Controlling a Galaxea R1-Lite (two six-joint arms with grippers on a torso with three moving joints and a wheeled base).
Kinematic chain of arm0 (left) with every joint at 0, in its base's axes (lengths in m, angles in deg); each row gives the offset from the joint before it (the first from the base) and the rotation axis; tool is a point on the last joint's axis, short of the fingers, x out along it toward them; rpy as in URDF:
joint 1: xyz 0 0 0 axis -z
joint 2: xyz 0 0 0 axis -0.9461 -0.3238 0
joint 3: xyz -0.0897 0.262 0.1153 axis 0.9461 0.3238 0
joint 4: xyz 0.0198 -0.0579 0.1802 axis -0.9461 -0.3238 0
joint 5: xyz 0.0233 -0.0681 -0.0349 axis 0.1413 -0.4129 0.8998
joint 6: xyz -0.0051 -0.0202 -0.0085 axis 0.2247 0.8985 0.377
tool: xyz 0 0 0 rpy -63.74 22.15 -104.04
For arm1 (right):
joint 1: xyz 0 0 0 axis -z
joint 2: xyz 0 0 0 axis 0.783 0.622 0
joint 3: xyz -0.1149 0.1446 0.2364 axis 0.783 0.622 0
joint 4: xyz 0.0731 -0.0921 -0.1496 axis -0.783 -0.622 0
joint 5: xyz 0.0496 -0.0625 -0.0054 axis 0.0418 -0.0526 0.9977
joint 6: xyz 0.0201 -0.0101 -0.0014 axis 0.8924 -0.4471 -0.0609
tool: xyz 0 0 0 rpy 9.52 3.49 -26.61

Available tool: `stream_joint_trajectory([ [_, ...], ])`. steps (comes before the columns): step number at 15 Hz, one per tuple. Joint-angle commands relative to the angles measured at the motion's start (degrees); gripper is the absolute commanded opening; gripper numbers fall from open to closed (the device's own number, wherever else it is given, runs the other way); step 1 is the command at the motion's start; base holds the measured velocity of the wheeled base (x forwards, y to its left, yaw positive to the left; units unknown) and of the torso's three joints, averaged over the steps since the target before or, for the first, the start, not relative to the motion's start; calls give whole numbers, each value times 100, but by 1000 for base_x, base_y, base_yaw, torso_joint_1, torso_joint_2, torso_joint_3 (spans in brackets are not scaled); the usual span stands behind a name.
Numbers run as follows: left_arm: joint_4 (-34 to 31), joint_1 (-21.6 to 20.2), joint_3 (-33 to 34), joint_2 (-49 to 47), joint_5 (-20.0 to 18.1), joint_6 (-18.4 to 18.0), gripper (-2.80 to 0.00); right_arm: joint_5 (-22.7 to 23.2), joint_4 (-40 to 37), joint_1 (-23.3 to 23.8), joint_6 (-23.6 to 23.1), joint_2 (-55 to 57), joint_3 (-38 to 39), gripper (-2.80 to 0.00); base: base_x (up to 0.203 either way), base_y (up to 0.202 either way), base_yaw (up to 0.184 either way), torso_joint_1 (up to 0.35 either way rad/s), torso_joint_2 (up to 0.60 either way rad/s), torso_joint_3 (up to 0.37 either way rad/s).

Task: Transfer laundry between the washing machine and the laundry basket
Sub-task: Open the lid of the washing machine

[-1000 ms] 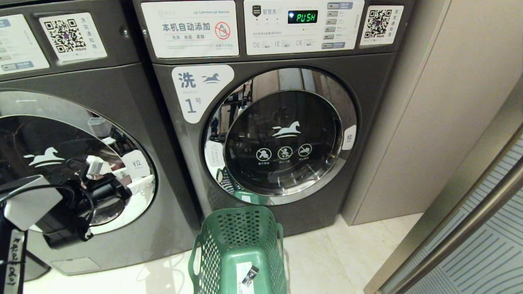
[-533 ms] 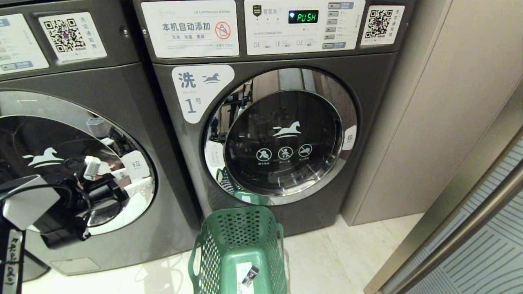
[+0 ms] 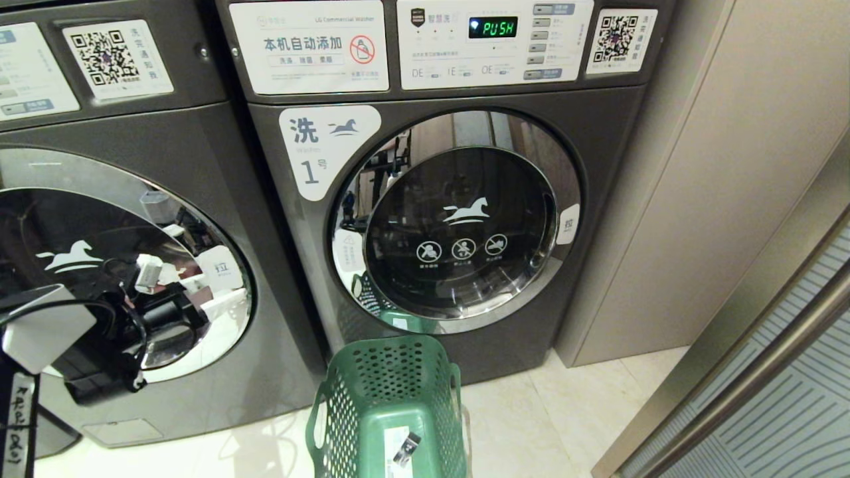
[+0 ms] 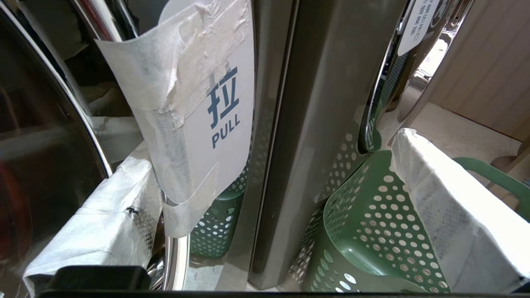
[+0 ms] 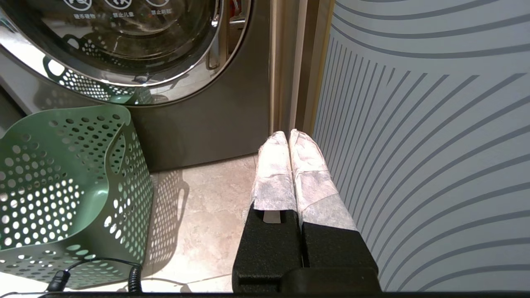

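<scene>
At far left in the head view, a dark grey front-loading washing machine (image 3: pixel 199 133) with a round chrome-rimmed glass door (image 3: pixel 219 345), shut, facing the robot. On that door's right rim, a white taped tab printed PULL (image 4: pixel 223 107). Close up against the tab, the left gripper (image 4: pixel 271 153), spread wide, white-wrapped fingers (image 4: pixel 451 219) well apart, one on the glass side of the tab and one on the side towards the neighbouring machine; clamped on nothing. Next along to the right, a like dark grey machine with a white label numbered 1 (image 3: pixel 329 149) and a green PUSH display (image 3: pixel 493 27), door also shut. Before that machine's door, low and somewhat left of its middle, a green plastic laundry basket with round-holed walls and cut-out handles (image 3: pixel 392 372): upright on the pale tiled floor (image 3: pixel 531 425), mouth upward, long axis apparently running from the robot towards the machine, far end just short of the machine's front. Inside it, a white label (image 3: pixel 398 445). To the right of the basket, seen only from its own wrist, the right gripper (image 5: pixel 287 136): pressed fully together, white-wrapped fingertips touching, empty, hanging low over the floor beside a grey panel with curved stripes (image 5: pixel 434 145).
</scene>
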Motion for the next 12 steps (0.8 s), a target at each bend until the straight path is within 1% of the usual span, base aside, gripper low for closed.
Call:
stream_joint_trajectory([
  [1, 43, 134, 25, 17, -784, 11, 0, -1, 1, -2, 2, 4, 0, -280, 0, 0, 0, 0, 0, 0],
  [4, 43, 106, 124, 50, -914, -2, 0, -1, 1, -2, 2, 4, 0, -280, 0, 0, 0, 0, 0, 0],
  [7, 43, 25, 134, 57, -910, -31, 0, -1, 1, -2, 2, 4, 0, -280, 0, 0, 0, 0, 0, 0],
  [10, 43, -394, 145, 141, -921, -3, 0, -1, 1, -2, 2, 4, 0, -280, 0, 0, 0, 0, 0, 0],
  [12, 43, -862, 188, 194, -927, -5, 0, -1, 1, -2, 2, 4, 0, -280, 0, 0, 0, 0, 0, 0],
])
